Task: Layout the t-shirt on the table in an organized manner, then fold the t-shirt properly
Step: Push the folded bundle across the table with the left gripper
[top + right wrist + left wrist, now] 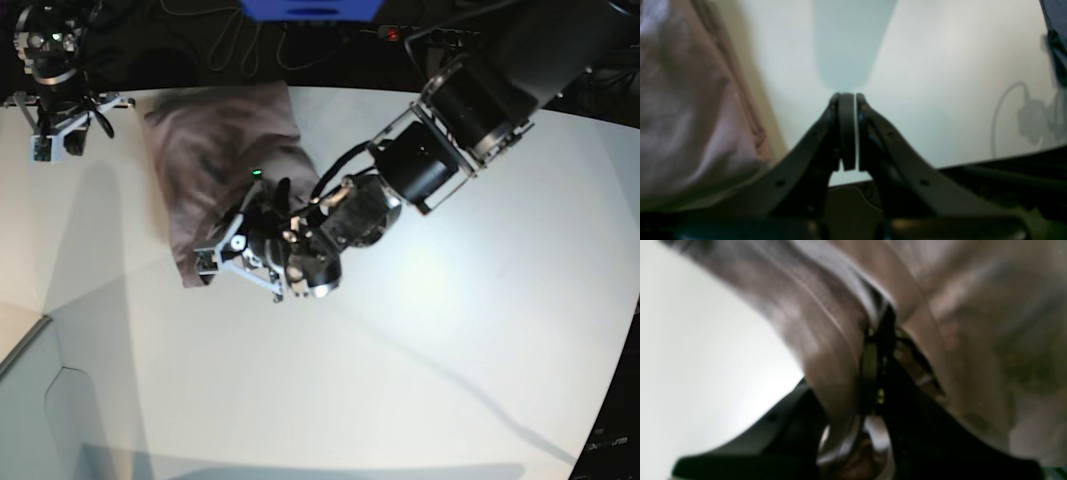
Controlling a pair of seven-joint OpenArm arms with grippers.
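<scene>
T-shirt (215, 160) lies folded into a narrow panel at the far left of the surface (430, 340). Left claw (232, 245) is clamped on the shirt's near edge, likely to carry a fold. Right claw (847, 100) closed, empty, beside the cloth.

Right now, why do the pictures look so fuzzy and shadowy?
Left wrist view: the t-shirt is streaky and smeared, too close to focus. Right wrist view: soft too, with a pale shadow on the table above the shut fingers. Base view: sharper, edges curved, long arm shadows.
</scene>
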